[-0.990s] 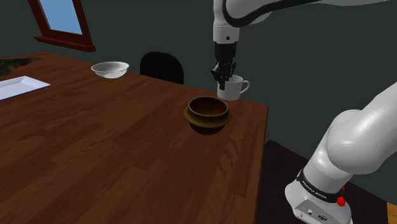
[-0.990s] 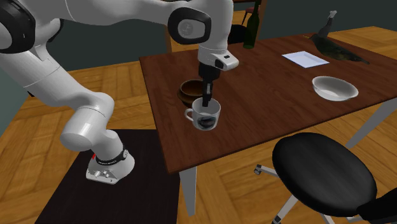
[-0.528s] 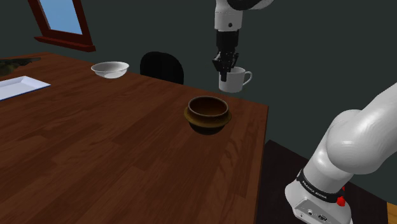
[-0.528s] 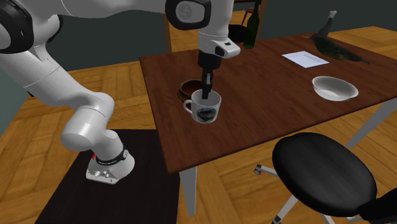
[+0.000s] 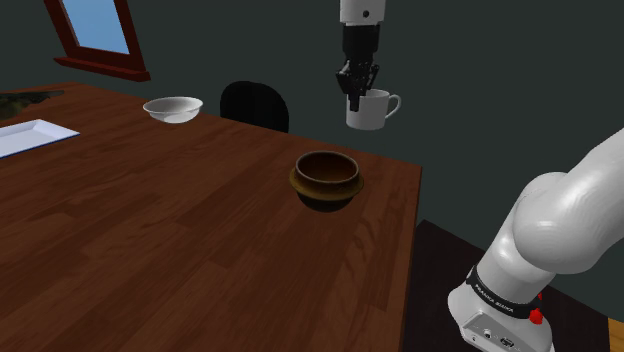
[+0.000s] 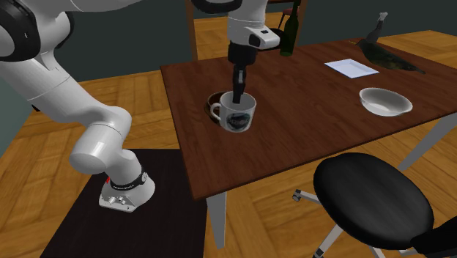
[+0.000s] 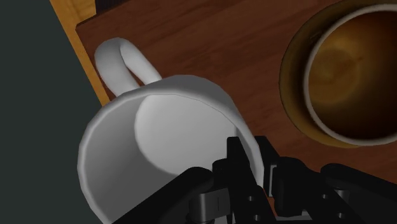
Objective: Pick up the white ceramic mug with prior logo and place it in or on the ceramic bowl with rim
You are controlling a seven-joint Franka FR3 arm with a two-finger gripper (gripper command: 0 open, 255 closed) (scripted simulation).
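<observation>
A white mug (image 5: 372, 111) with a dark logo on its side (image 6: 238, 120) hangs in the air above the table's near corner, upright, lifted clear of the wood. My black gripper (image 5: 358, 93) is shut on the mug's rim, one finger inside the cup and one outside (image 7: 253, 164). The mug's handle (image 7: 121, 60) points away from the bowl. The brown ceramic bowl with a wide rim (image 5: 326, 178) stands on the table below and to the shoulder view's left of the mug. In the second exterior view the mug partly hides that bowl (image 6: 214, 100).
The dark wooden table (image 5: 180, 240) also bears a white bowl (image 5: 172, 108) and a white sheet (image 5: 30, 135) further back. A bottle (image 6: 291, 33) stands at the far edge. A black stool (image 6: 373, 192) stands beside the table. The arm's stand (image 5: 495, 320) is at lower right.
The gripper has risen with the mug, lifting it from just above the table's corner to well above the brown bowl's height. The bowl has not moved.
</observation>
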